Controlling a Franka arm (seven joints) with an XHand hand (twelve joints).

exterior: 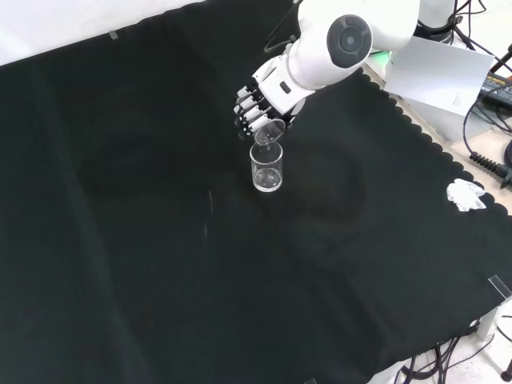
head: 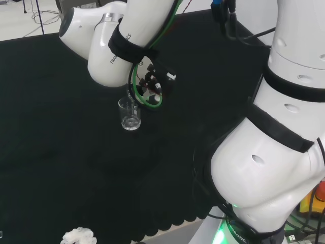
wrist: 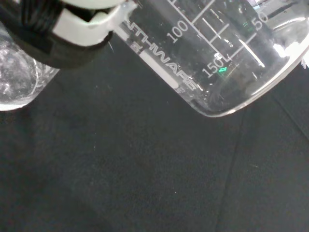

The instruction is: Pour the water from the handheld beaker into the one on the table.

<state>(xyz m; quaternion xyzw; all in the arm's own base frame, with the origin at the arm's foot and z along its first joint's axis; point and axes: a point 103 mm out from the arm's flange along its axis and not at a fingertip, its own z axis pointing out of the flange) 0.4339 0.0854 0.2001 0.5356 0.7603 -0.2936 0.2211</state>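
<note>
2 clear glass beakers are in play on the black cloth (exterior: pixel 120 240). The hand (exterior: pixel 260 100) has its fingers curled round the handheld beaker (exterior: pixel 269 134), tipped steeply so its mouth sits just over the rim of the table beaker (exterior: pixel 267 170), which stands upright directly below the hand. This looks like the pouring step itself. Whether water remains in the tilted beaker cannot be told. The next move likely calls for holding the lip over the lower rim, then tipping back upright. Graduation marks run along the held beaker's wall in the wrist view.
</note>
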